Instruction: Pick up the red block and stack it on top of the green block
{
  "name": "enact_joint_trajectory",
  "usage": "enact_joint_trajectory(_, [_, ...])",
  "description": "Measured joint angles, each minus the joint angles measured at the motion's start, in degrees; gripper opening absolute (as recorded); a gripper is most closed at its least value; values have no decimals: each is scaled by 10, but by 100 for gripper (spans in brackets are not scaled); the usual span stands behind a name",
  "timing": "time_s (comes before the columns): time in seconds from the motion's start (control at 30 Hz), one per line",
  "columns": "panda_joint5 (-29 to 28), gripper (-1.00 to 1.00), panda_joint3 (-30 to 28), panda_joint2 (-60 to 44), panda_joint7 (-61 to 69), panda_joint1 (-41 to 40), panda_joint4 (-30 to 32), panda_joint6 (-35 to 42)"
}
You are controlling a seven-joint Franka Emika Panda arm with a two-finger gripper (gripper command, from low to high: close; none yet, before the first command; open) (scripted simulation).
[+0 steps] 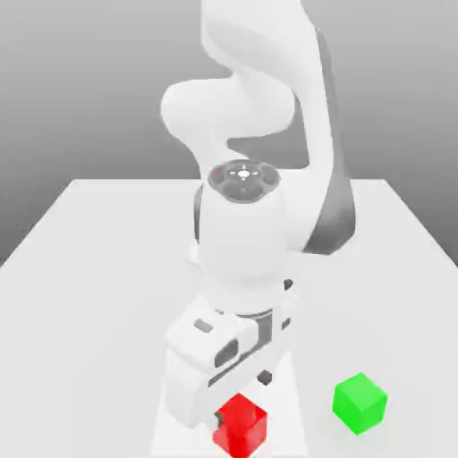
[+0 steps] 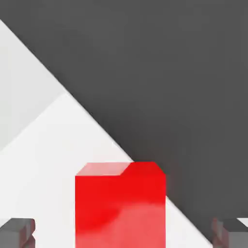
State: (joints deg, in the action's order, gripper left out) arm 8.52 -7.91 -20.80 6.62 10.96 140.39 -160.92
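Note:
The red block (image 1: 241, 427) rests on the white table (image 1: 107, 268) near its front edge, right under the arm's hand. In the hand view the red block (image 2: 120, 206) stands between the two grey fingertips (image 2: 17, 232), with a wide gap on each side. My gripper (image 2: 124, 235) is open and straddles the block without touching it. In the exterior view the gripper (image 1: 241, 401) is mostly hidden behind the white hand. The green block (image 1: 360, 402) sits on the table toward the exterior view's right of the red one, well apart from it.
The arm's bulky white links (image 1: 246, 241) rise over the middle of the table. The table's edge (image 2: 97, 123) runs diagonally close behind the red block in the hand view, with dark floor (image 2: 169, 72) beyond it.

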Motion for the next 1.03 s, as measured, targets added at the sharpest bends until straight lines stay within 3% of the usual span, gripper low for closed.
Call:
enact_joint_trajectory(0.03, [5, -100, 5, -13, 4, -4, -2, -10])
enact_joint_trajectory(0.27, [4, -100, 5, -12, 3, -4, -2, -9])
enact_joint_trajectory(0.43, [-34, -100, -16, 77, -20, 13, 13, 64])
enact_joint_trajectory(0.73, [-85, -100, 88, 151, 184, 83, 38, 111])
enact_joint_trajectory(0.93, [-97, -100, 100, 78, 223, 100, 39, 37])
enact_joint_trajectory(0.97, [-98, 100, 99, 66, 222, 100, 39, 25])
enact_joint_trajectory(1.03, [-98, 100, 99, 66, 222, 100, 39, 25])
